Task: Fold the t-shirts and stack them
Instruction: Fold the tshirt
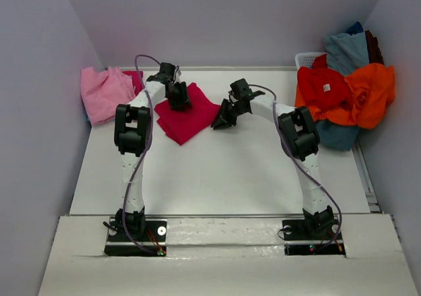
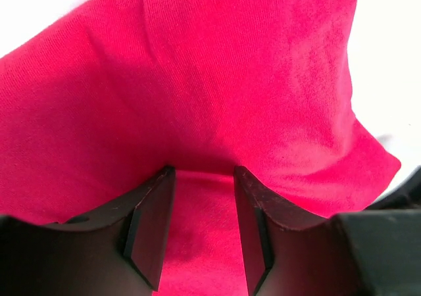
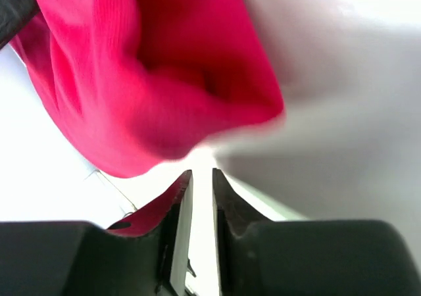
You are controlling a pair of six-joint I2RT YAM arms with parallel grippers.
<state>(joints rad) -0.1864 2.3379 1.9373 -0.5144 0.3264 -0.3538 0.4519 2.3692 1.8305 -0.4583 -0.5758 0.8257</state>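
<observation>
On my left gripper (image 2: 200, 233) the jaws stand half open with the crimson shirt (image 1: 186, 115) lying between and ahead of them, not pinched. The right gripper (image 3: 200, 227) is nearly closed on nothing I can see, at the shirt's right corner. Far right, a white basket (image 1: 306, 59) holds a heap of red, orange and blue shirts (image 1: 345, 92).

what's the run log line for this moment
step: folding crimson t-shirt | left gripper: straddling a fold of it | right gripper: nearly closed at shirt edge, grip unclear | unfolded pile far right
</observation>
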